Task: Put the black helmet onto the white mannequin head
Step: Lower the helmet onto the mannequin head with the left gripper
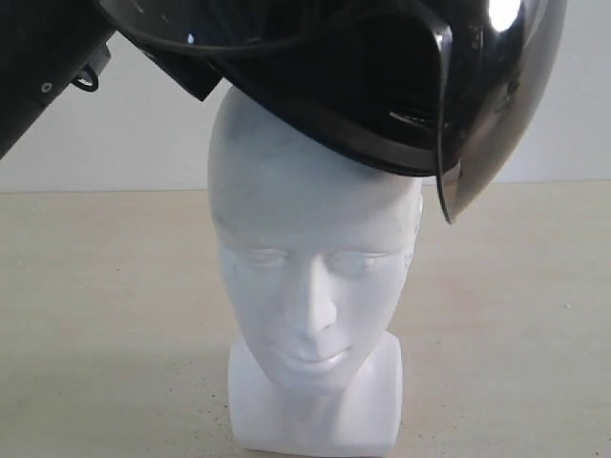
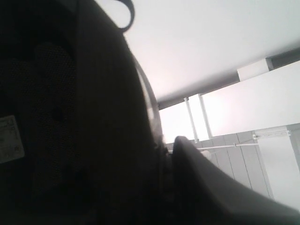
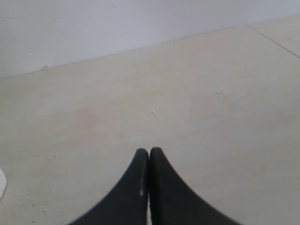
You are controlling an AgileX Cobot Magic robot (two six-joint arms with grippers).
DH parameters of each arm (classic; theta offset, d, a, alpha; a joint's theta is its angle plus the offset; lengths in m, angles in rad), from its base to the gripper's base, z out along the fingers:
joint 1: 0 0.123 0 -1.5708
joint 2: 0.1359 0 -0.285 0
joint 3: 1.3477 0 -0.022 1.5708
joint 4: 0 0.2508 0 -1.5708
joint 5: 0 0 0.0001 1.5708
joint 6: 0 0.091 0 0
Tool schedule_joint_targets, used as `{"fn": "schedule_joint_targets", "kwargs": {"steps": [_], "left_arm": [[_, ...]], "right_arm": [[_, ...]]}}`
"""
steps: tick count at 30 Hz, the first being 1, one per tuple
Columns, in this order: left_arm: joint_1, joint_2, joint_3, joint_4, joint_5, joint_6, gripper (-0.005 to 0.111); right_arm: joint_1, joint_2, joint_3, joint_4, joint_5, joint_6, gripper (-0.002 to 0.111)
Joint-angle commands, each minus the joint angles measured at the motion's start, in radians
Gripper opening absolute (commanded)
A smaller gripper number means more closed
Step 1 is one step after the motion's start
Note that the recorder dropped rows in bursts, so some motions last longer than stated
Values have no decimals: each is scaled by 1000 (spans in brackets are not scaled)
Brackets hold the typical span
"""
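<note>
The black helmet [image 1: 363, 86] hangs tilted over the white mannequin head [image 1: 305, 248], which stands upright on the table facing the camera. The top of the head's crown is hidden inside the shell. The smoky visor [image 1: 496, 105] hangs down on the right side. My left arm [image 1: 38, 57] comes in from the upper left. In the left wrist view my left gripper [image 2: 166, 154] is shut on the helmet's rim, with the dark padded interior [image 2: 70, 117] on one side and one finger [image 2: 201, 178] outside. My right gripper [image 3: 149, 152] is shut and holds nothing, above bare table.
The beige table [image 1: 105, 315] spreads around the head's squared neck base [image 1: 315, 420]. A plain white wall [image 1: 115, 134] stands behind. In the right wrist view the table [image 3: 187, 93] runs to the wall, with a white edge [image 3: 2, 183] at the frame's side.
</note>
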Motion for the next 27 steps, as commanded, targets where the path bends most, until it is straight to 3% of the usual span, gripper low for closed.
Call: {"fn": "schedule_joint_targets", "kwargs": {"steps": [1,27], "left_arm": [[11,-13,27,-34,-5,5,4],[11,-13,123,-105,-5,5,4]], "right_arm": [[-7,-7,0,0,-12,-1,0],[-7,-7,0,0,-12,-3,0]]}}
